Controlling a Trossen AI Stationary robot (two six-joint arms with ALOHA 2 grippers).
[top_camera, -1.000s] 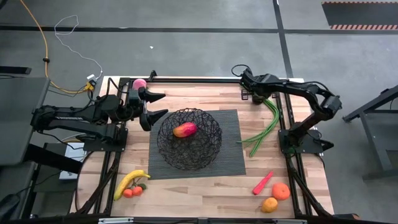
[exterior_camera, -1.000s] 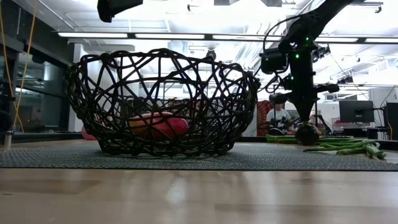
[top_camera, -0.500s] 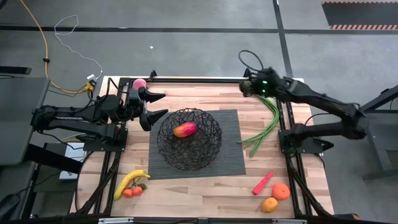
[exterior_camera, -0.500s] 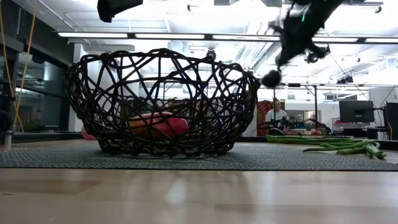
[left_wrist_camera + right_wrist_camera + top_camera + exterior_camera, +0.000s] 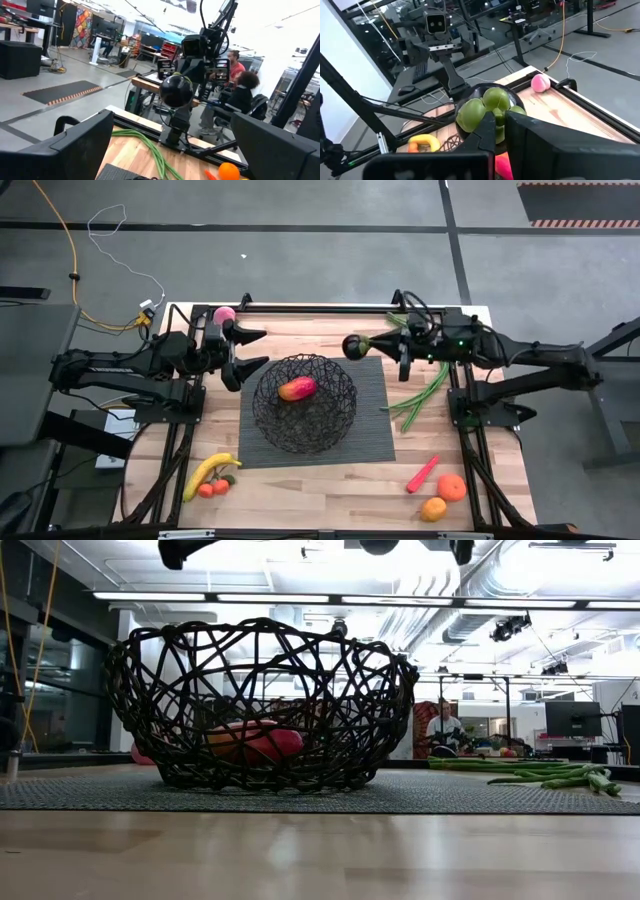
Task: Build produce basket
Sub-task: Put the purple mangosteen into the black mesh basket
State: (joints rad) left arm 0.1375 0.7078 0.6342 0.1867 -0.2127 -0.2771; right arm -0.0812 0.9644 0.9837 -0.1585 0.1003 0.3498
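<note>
A round black vegetable with a green lobed cap (image 5: 489,111) is being gripped by the closed fingers of the right gripper (image 5: 372,345) and is being held above the tabletop (image 5: 330,485), near the basket's (image 5: 304,404) far right rim. A red-orange mango (image 5: 297,388) is being cradled inside the basket. The left gripper (image 5: 252,348) is being held with fingers spread wide, left of the basket.

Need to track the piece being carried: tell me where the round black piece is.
In the high view the round black piece hangs in the right gripper, above the mat's far right corner, just right of the basket.
</note>
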